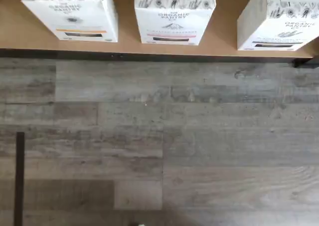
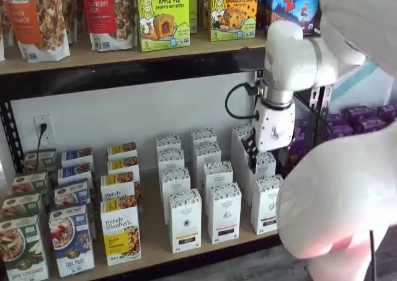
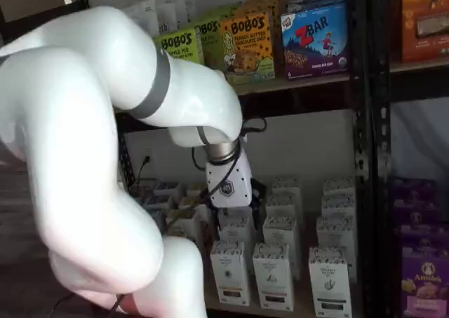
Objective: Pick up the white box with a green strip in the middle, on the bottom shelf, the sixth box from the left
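Observation:
The white box (image 2: 267, 203) stands at the right end of the front row on the bottom shelf (image 2: 155, 244), and shows in both shelf views (image 3: 330, 279). In the wrist view it is the box (image 1: 281, 21) turned slightly, with a dark strip low on its front. My gripper (image 2: 251, 160) hangs above the floor in front of the shelf, short of and a little left of that box. Two black fingers show, spread apart, below the white body (image 3: 254, 191). Nothing is in the fingers, and the jaws stand open.
Two more white cartons (image 2: 185, 220) (image 2: 224, 211) stand left of the target, with yellow-and-white boxes (image 2: 120, 234) and a blue box (image 2: 71, 240) further left. A black upright (image 3: 365, 156) and purple boxes (image 3: 424, 276) lie to the right. Grey plank floor (image 1: 159, 146) lies before the shelf's black rail (image 1: 149, 56).

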